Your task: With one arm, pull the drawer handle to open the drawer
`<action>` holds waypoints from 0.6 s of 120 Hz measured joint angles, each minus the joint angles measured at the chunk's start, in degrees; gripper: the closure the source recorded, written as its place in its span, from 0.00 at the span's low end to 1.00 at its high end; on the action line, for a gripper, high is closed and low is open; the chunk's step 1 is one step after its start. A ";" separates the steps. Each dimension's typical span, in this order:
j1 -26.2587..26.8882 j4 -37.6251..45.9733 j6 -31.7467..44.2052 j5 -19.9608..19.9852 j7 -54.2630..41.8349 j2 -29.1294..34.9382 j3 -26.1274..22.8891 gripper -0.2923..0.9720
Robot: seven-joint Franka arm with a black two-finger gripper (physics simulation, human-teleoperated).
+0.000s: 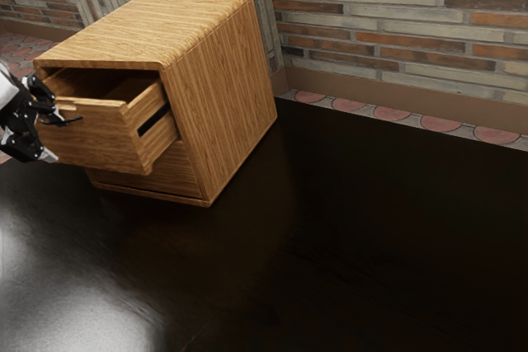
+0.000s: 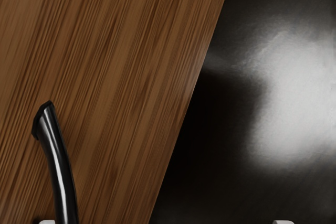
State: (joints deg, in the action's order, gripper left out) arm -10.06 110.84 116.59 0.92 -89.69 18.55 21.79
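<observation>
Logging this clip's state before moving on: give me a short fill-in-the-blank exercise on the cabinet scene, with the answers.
1. The wooden cabinet has its upper drawer pulled partly ___.
2. Its lower drawer is ___.
3. The curved handle on the drawer front is ___ in colour.
4. The end effector is at the front of the ___ drawer.
Missing words: open; shut; black; upper.

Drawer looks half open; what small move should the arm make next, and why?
Probably a short straight pull away from the cabinet: the top drawer is only partway out, and the tool sits at its front by the black handle.
</observation>
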 joint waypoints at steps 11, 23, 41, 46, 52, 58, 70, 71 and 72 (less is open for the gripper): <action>0.00 1.55 -0.01 -0.40 0.03 1.72 0.01 0.40; 0.09 2.79 0.00 -0.62 0.08 2.70 0.01 0.37; 0.12 4.40 0.10 -0.68 0.25 4.20 -0.11 0.36; 0.12 4.85 0.10 -0.68 0.31 4.75 -0.14 0.36; 0.12 5.41 0.12 -0.67 0.36 5.38 -0.16 0.36; 0.13 5.95 0.15 -0.68 0.41 5.90 -0.17 0.36; 0.09 6.72 0.18 -0.67 0.53 6.69 -0.31 0.35; 0.08 6.77 0.18 -0.65 0.54 6.77 -0.36 0.35; 0.07 6.80 0.18 -0.64 0.56 6.85 -0.39 0.36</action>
State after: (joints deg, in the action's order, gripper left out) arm -9.99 117.64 116.77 0.28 -89.13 25.40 21.40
